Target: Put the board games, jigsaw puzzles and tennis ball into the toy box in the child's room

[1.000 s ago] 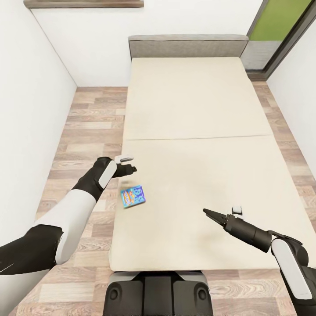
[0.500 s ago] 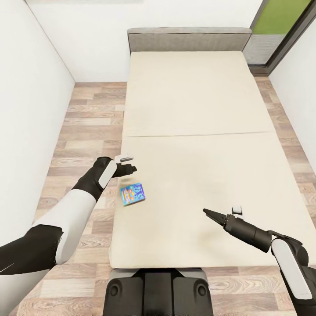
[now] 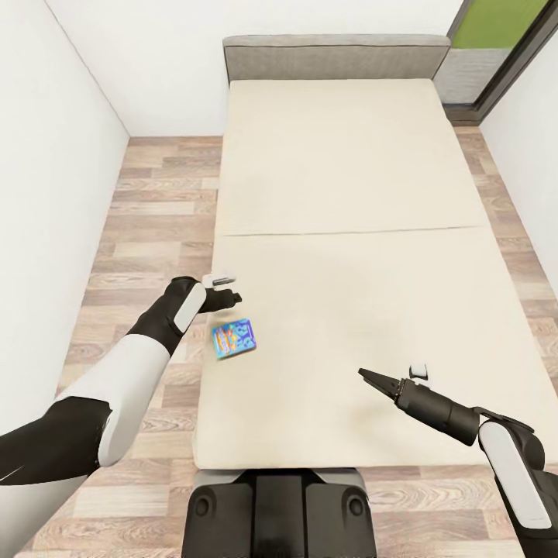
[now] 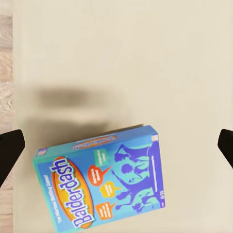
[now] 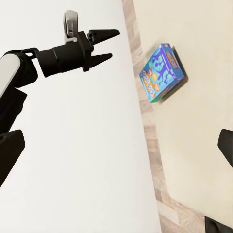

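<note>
— How many games are on the bed (image 3: pixel 341 232) from where you stand?

— One board game (image 3: pixel 233 340), a blue Balderdash box, lying flat on the mattress close to the bed's left edge, in the half nearer the robot. I count two arms too, one at each side of the bed.

— Which way does the box run?

— Its long axis is a little askew to the bed's sides, roughly slanting across the mattress. From the left wrist camera the box (image 4: pixel 99 184) lies face up, the title running along one short side, tilted against the bed's edge.

— And the claws?

— The left gripper (image 3: pixel 232 296) hangs just beyond the box, toward the headboard (image 3: pixel 335 56), right over the bed's left edge. Its fingers are spread with nothing between them; the right wrist camera shows that gripper (image 5: pixel 109 44) parted and empty, apart from the box (image 5: pixel 162 73). The right gripper (image 3: pixel 363 375) is over the mattress near the bed's foot, well apart from the box, toward the right. Its fingers look drawn to a point in the head view, yet the dark tips sit wide at the edges of its own camera, so I cannot tell how far it is open. It holds nothing.

— Room to move?

— Bare mattress all round the box except the left edge, which is just beside it. Past that edge comes a strip of wooden floor (image 3: pixel 155 201), then a white wall (image 3: pixel 46 178).
</note>
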Controlling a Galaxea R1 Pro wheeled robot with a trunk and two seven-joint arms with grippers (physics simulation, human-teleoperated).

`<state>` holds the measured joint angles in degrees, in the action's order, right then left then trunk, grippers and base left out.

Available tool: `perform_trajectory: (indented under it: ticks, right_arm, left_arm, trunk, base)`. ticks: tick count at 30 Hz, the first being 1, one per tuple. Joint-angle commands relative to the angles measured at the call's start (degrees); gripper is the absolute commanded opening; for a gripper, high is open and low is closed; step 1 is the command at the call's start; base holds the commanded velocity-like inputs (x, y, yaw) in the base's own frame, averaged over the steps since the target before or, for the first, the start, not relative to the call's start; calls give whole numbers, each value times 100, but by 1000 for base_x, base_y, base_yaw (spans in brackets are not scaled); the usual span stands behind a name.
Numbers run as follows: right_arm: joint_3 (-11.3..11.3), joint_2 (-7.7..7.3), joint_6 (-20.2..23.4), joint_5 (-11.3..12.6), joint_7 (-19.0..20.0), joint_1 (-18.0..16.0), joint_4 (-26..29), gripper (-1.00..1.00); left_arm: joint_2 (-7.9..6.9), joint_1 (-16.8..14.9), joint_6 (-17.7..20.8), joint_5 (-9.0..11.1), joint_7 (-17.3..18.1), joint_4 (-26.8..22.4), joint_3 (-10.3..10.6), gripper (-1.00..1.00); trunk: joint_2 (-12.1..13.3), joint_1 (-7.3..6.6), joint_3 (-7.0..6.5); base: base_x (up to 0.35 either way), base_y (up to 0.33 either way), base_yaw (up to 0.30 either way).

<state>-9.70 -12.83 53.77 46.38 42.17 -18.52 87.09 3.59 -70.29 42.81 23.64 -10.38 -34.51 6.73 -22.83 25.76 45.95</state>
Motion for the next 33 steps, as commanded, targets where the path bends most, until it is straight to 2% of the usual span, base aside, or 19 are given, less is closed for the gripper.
perform_trajectory:
  ticks: [1, 7, 18, 33]
  right_arm:
    - [-6, 0, 28, -6, 19, -3, 1, 100]
    - [-6, 0, 30, -5, 25, -3, 1, 100]
    - [-6, 0, 36, -6, 28, -3, 1, 100]
    - [-6, 8, 2, -5, 35, -3, 1, 100]
  left_arm:
    - [-2, -2, 15, 61, -51, -9, 21, 100]
    - [28, -2, 25, 62, -55, -174, 25, 100]
    - [196, -57, 230, 52, -60, -457, 30, 100]
    - [233, -99, 254, 45, -60, -478, 30, 100]
  trunk:
    - [-9, 3, 16]
    - [-9, 3, 73]
    - [-9, 3, 177]
    - [-9, 3, 290]
  base:
    - [0, 0, 0]
    - [0, 0, 0]
    - [0, 0, 0]
    - [0, 0, 0]
